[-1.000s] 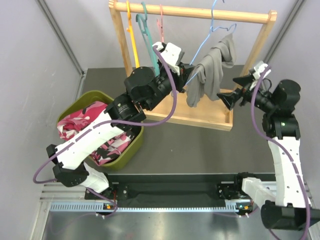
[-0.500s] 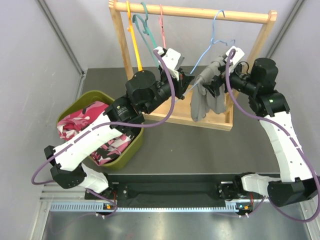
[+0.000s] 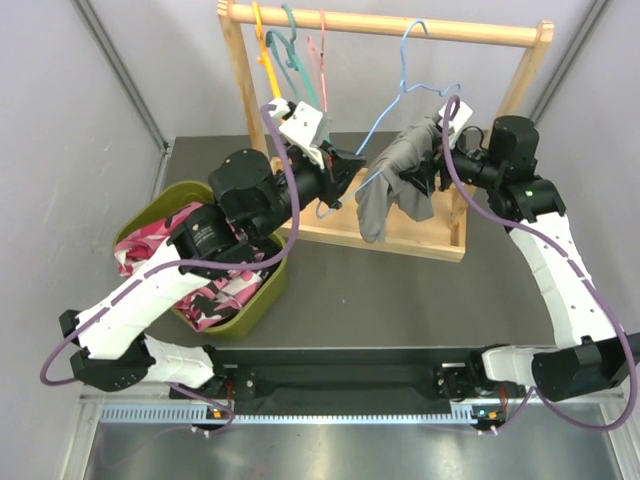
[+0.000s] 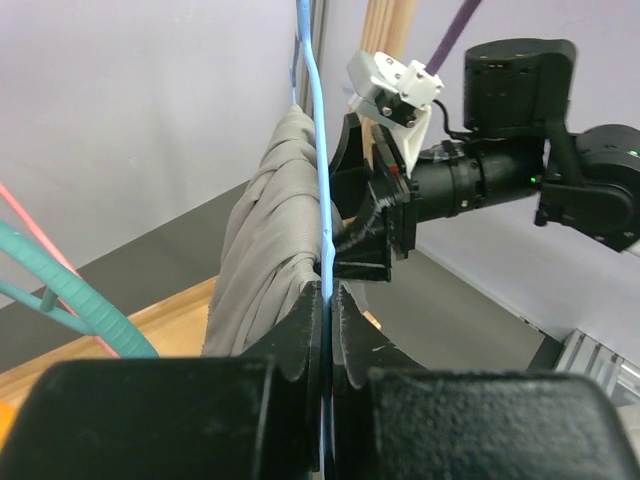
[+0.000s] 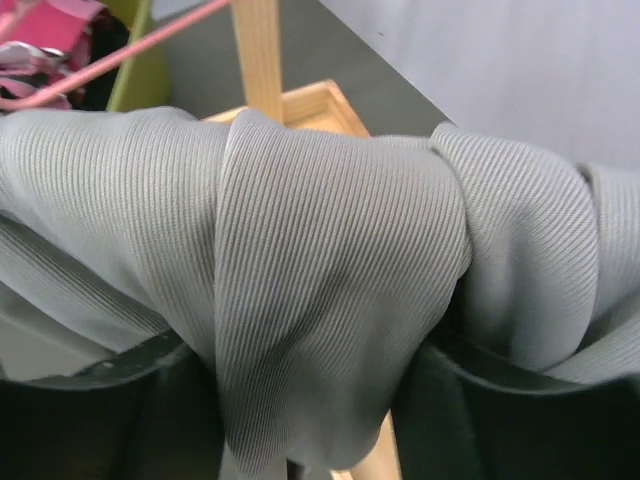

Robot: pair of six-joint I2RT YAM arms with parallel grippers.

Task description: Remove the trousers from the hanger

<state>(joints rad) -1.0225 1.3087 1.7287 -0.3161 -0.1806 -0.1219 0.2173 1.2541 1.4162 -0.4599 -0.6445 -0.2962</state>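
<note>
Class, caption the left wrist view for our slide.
Left gripper clamps the blue hanger; right gripper closes on the grey trousers.

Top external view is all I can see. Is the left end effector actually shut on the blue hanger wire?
Observer: Yes. The left wrist view shows the left end effector pinched shut on the blue hanger wire.
Operator: And the right one, has it got fabric?
Observer: The right wrist view shows the trousers bunched inside the right end effector.
Operator: Is hanger wire in that grip too?
Observer: No wire shows in that gripper, only grey cloth.
</note>
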